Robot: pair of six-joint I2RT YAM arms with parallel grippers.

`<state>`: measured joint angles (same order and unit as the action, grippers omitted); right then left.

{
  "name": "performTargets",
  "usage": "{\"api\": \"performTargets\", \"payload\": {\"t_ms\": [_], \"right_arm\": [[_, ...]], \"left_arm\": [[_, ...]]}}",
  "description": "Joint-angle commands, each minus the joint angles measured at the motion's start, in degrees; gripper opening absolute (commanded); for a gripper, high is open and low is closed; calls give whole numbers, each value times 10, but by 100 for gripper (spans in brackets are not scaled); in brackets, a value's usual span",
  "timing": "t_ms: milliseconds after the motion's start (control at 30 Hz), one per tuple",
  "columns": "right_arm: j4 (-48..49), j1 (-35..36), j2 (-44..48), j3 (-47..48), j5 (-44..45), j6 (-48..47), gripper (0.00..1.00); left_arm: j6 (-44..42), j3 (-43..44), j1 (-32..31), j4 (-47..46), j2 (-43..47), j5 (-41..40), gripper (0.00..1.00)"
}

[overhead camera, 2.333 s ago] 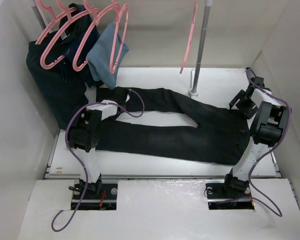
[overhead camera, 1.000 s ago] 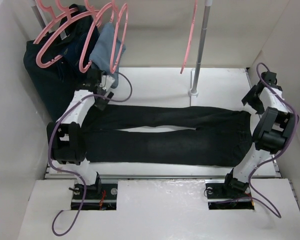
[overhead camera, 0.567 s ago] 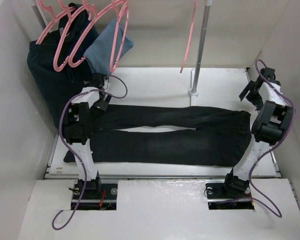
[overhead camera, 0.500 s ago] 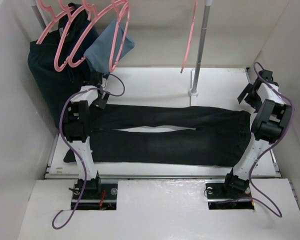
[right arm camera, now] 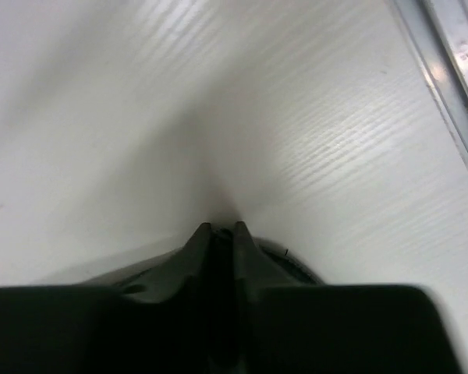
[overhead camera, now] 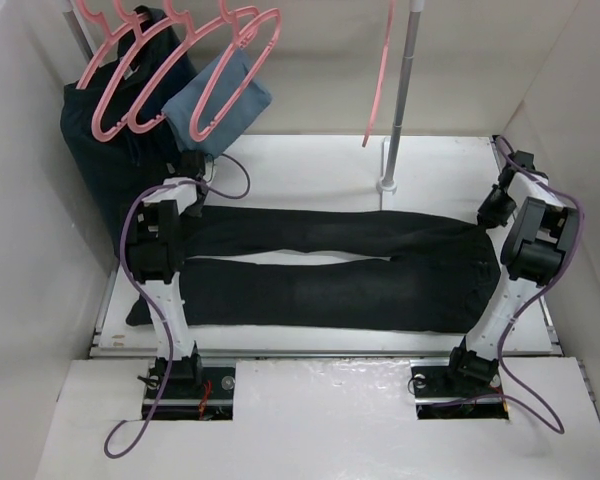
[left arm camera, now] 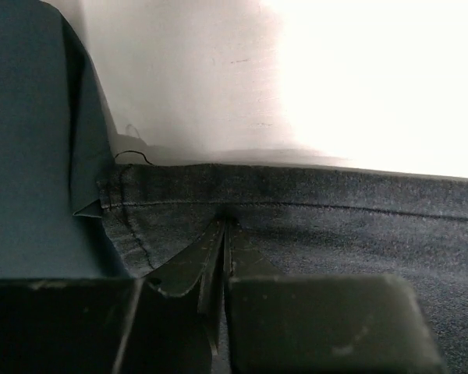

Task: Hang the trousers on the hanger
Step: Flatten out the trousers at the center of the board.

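**Two-corner grasp before the lift.** The trousers [overhead camera: 320, 265] lie flat across the counter [overhead camera: 310, 160], with the legs toward the left of the frame, the waist toward the right, and a narrow gap between the legs.

- **Left gripper.** My left gripper [left arm camera: 222, 227] is closed on the stitched hem of the far leg. In the wrist view the fingertips meet right at the fold of the cloth.
- **Right gripper.** My right gripper [right arm camera: 218, 230] sits at the far corner of the waist, fingers pressed together with no gap showing. Dark cloth curves round their base, so I judge it to be pinching the waist edge. The cloth between the pads is not itself visible.
- **Hanger.** The free hanger [overhead camera: 381, 75] hangs edge-on at the upper centre of the frame, just beside the pole [overhead camera: 400, 100] and well above the trousers. Four more hangers [overhead camera: 170, 70] crowd the upper left with a navy garment [overhead camera: 110, 170] and a blue cloth [overhead camera: 225, 100].

**Step in hand.** I judge this to be the securing of both ends of the far edge. Nothing is lifted yet, and the hanger is untouched.

**Next move.** Both arms should rise together, keeping the cloth taut enough not to slip. The garment should then be folded or carried toward the hanger's bar. A one-sided lift would drag the near leg, and a weak pinch at the thick waist may let go.
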<state>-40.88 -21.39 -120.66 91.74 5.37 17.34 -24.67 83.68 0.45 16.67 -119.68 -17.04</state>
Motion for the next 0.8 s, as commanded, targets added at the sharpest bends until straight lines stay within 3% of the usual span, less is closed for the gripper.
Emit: {"api": "performTargets", "payload": {"t_ms": [0, 33, 167, 333, 533, 600, 733, 767], "right_arm": [[14, 1, 28, 8, -23, -17, 9], [19, 1, 45, 8, -32, -17, 1], [52, 1, 109, -4, -48, -22, 0], [110, 1, 215, -41, 5, -17, 0], [247, 1, 362, -197, 68, 15, 0], [275, -4, 384, -245, 29, 16, 0], [260, -4, 362, -245, -26, 3, 0], [254, -4, 356, -245, -33, 3, 0]], "left_arm": [[-3, -30, 0, 37, 9, -15, 0], [-8, -30, 0, 37, 22, -15, 0], [-20, -17, 0, 37, 77, -28, 0], [-40, -11, 0, 26, 153, -55, 0], [-47, -54, 29, 26, 258, -55, 0], [-58, -104, 34, 26, 276, -46, 0], [-93, -157, 28, 31, 250, 6, 1], [-71, -157, 23, 31, 235, 16, 9]]}}
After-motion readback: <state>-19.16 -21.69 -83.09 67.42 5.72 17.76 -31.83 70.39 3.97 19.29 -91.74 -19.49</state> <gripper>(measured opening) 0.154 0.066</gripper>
